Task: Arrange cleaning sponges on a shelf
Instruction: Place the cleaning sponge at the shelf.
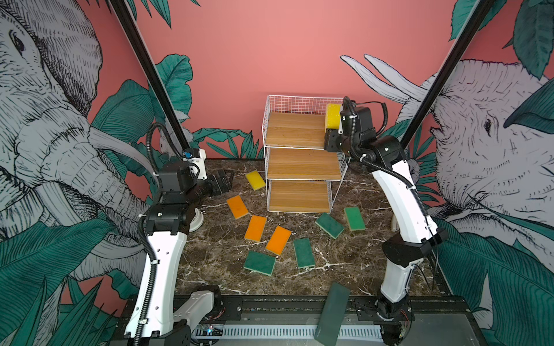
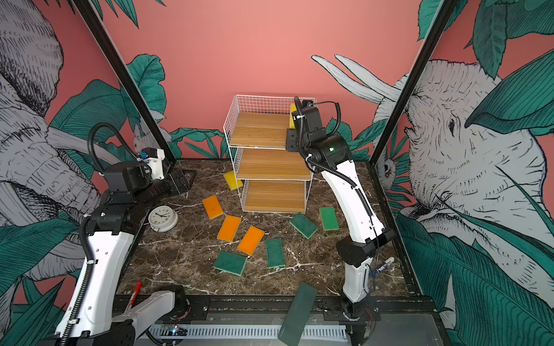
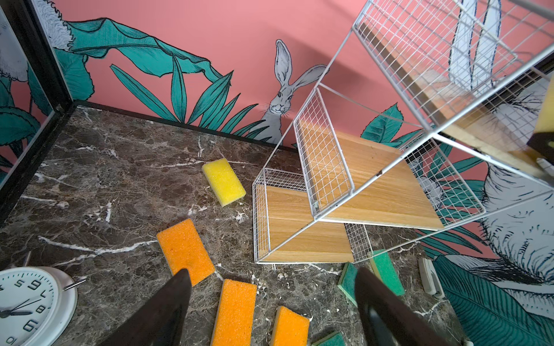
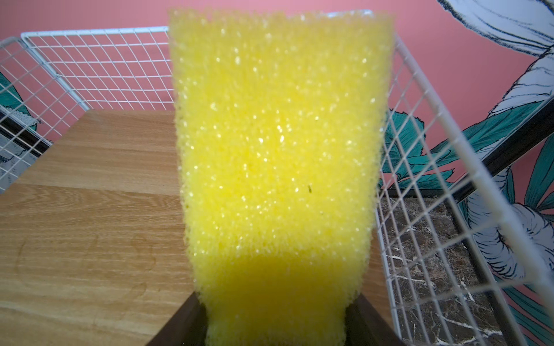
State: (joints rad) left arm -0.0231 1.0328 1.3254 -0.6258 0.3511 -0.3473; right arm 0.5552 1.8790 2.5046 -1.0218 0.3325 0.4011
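My right gripper (image 1: 330, 135) is at the right end of the shelf's (image 1: 299, 163) top board, shut on a yellow sponge (image 4: 275, 149) that stands on end against the wire side. Its lower end is pinched between both fingers (image 4: 180, 323). The sponge also shows in both top views (image 1: 332, 115) (image 2: 291, 116). The left gripper (image 3: 272, 278) hangs open and empty over the table's left side (image 1: 223, 179). On the table lie another yellow sponge (image 1: 255, 179), three orange ones (image 1: 237, 206) (image 1: 255, 228) (image 1: 278, 240) and several green ones (image 1: 259, 263) (image 1: 304, 253) (image 1: 329, 225) (image 1: 354, 218).
A long dark grey-green slab (image 1: 332, 311) lies across the table's front edge. A white clock (image 2: 163, 218) sits by the left arm. A red pen (image 2: 135, 295) lies front left and a marker (image 2: 386, 263) by the right arm's base. Walls close in on three sides.
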